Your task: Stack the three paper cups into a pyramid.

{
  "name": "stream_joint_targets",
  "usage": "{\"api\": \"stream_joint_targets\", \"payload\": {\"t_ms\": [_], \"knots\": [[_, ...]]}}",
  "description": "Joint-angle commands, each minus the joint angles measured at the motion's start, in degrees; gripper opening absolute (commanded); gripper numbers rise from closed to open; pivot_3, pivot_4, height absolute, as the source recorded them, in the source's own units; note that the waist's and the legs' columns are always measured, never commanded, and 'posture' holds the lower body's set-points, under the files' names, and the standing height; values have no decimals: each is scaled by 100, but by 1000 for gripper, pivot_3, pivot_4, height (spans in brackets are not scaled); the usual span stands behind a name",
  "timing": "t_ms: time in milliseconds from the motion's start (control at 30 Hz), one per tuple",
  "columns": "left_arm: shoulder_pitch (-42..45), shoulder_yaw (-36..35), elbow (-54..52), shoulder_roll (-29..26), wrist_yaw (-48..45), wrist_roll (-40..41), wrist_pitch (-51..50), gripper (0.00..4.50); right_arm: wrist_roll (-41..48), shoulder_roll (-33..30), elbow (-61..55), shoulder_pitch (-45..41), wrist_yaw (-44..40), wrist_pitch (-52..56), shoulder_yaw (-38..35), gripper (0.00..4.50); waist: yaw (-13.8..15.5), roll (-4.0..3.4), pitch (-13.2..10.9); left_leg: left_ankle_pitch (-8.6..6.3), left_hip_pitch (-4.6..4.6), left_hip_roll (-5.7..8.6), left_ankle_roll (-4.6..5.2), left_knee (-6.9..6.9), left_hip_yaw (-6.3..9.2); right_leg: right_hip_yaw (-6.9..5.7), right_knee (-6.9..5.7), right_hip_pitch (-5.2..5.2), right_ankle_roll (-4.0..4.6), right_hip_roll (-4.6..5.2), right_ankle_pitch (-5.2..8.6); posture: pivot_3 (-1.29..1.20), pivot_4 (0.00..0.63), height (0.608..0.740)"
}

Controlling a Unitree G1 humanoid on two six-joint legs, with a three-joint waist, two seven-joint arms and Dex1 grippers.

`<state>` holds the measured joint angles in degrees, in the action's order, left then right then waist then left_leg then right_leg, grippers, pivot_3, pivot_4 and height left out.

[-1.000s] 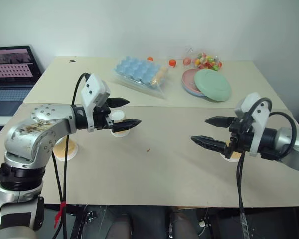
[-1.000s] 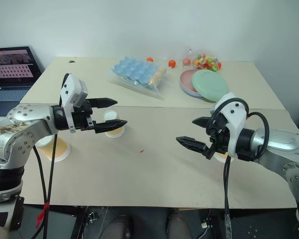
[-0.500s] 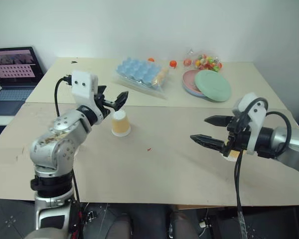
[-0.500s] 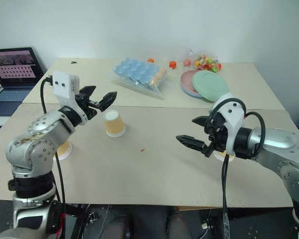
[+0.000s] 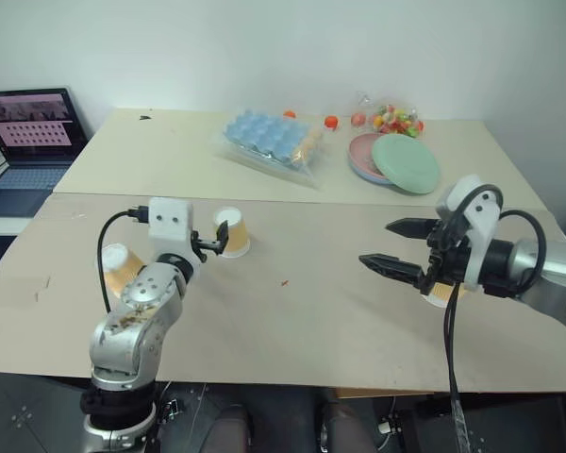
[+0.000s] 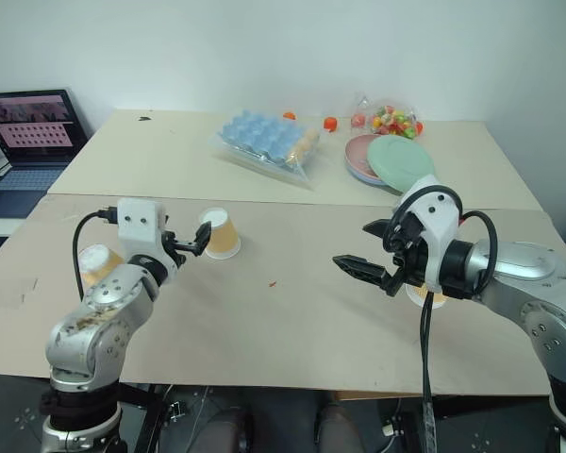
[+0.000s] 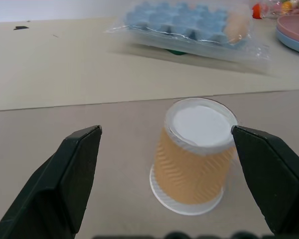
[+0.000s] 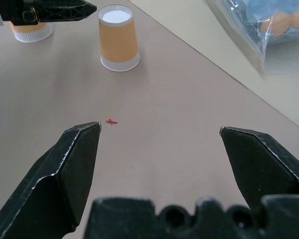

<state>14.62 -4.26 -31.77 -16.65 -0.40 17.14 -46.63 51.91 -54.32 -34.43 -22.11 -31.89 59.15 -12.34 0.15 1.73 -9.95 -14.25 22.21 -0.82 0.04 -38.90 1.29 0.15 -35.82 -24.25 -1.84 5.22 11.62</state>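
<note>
Since a second ago the left claw [image 7: 159, 164] has dropped low to the surface [image 5: 302, 311] and now points level at the middle cup [image 5: 233, 232], its black fingers spread wide either side of it without touching. That cup stands upside down, white base up, with yellow-orange ribbed sides and a white rim on the surface. A second cup [image 5: 119, 267] like it stands upside down just beside the left arm. A third [image 5: 441, 293] sits mostly hidden under the right claw [image 5: 394, 247], which has kept its place above the surface with fingers spread apart, holding nothing. All three cups stand well apart, none stacked. A small red speck [image 8: 111, 121] lies between the claws. Farther back lie a blue egg tray [image 5: 264, 135] in clear plastic, pink and green plates [image 5: 396, 159], and a bag of coloured sweets [image 5: 394, 118]; a laptop [image 5: 26, 132] stands off to the left.
</note>
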Motion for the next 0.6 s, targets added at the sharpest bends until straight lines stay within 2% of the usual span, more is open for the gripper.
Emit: {"api": "stream_joint_targets", "payload": {"t_ms": [33,200,600], "knots": [[-462,157,-199,-7,-227,-197,571,4439,11,16,-147,-87,43,-104,-169,4500,4,0,0,0,-2,0,0,0,-2,3,0,0,0,0,0,0,150,736],[-567,131,286,75,-279,-389,1005,4439,60,39,-201,-77,130,-62,-200,4500,46,0,0,0,-2,-1,0,-2,-4,5,-1,0,0,-4,-1,0,150,736],[-35,306,1617,249,-595,-736,1846,4439,237,-39,-295,-155,316,56,-334,4500,42,0,0,0,2,0,0,-4,-5,6,3,0,1,-2,-3,0,150,736]]}}
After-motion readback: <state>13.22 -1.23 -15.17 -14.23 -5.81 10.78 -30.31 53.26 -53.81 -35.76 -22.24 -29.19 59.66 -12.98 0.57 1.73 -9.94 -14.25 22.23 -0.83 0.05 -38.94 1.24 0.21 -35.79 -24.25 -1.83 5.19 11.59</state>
